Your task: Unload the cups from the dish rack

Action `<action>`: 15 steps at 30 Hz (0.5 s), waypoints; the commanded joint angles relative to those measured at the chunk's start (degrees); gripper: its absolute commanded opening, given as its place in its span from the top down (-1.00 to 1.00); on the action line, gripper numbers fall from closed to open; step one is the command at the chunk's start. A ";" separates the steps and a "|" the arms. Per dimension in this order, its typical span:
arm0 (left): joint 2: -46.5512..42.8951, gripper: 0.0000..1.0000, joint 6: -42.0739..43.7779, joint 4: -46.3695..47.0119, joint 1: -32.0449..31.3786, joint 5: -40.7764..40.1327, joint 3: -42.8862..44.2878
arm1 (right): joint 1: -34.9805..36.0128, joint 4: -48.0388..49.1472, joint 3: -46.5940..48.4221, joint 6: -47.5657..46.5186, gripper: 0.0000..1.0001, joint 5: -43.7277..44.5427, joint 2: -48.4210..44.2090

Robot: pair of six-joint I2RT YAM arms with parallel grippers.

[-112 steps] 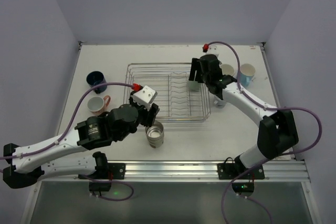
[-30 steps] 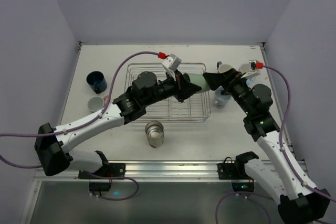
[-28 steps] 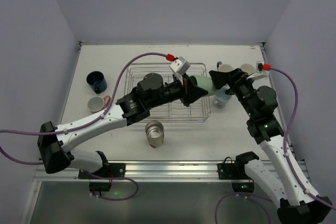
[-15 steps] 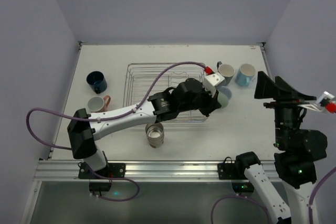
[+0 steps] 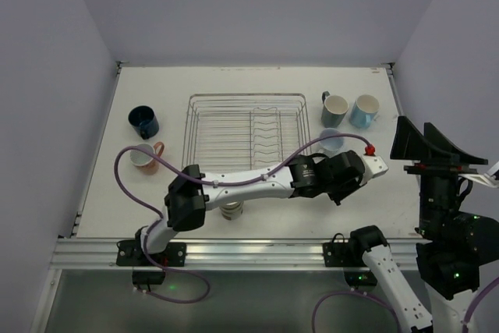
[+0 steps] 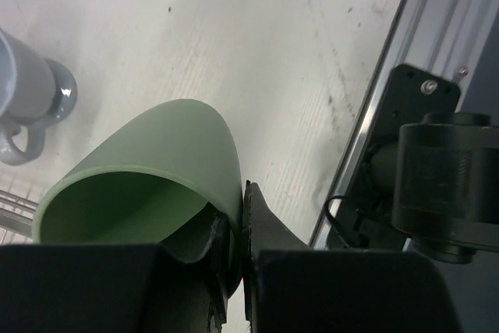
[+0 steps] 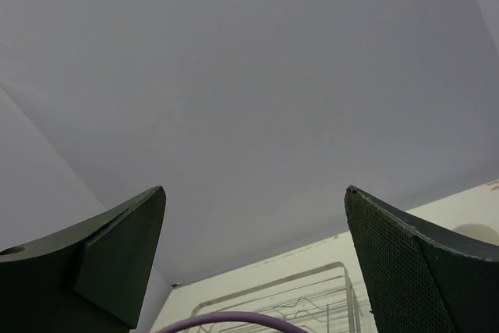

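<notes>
Entry: matte mint-green tumbler (image 6: pixel 148 154), rim clamped in my left tool (image 6: pixel 234 220), tilted above the white counter (image 6: pixel 234 37) lower right of the chrome wire dish rack (image 5: pixel 245 97); right tool (image 7: pixel 251 193) gaping, idle; placing step, I judge: next, lower upright, release.

Pale lavender walls (image 5: pixel 249 5) enclose a scuffed white table (image 5: pixel 234 83).

Nothing legible in any of my views: no text, label, brand, number or sign. The visible mint green cup (image 6: pixel 156 142) wall is plain.
</notes>
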 commanded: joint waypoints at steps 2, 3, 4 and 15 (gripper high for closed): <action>3.72 1.00 2.79 -9.85 0.03 -1.94 5.59 | -0.28 0.12 0.17 -1.14 -0.98 1.86 -2.46; 4.86 1.00 2.96 -10.91 0.03 -1.85 6.73 | -0.19 0.12 -0.01 -1.14 -0.98 1.60 -2.64; 5.30 1.00 3.14 -11.35 -0.06 -1.77 7.35 | -0.19 0.12 -0.09 -1.05 -0.98 1.51 -2.82; 12.51 1.00 5.16 -18.47 -1.12 -0.27 12.80 | -0.19 1.09 -2.81 0.44 -0.98 -0.07 -2.03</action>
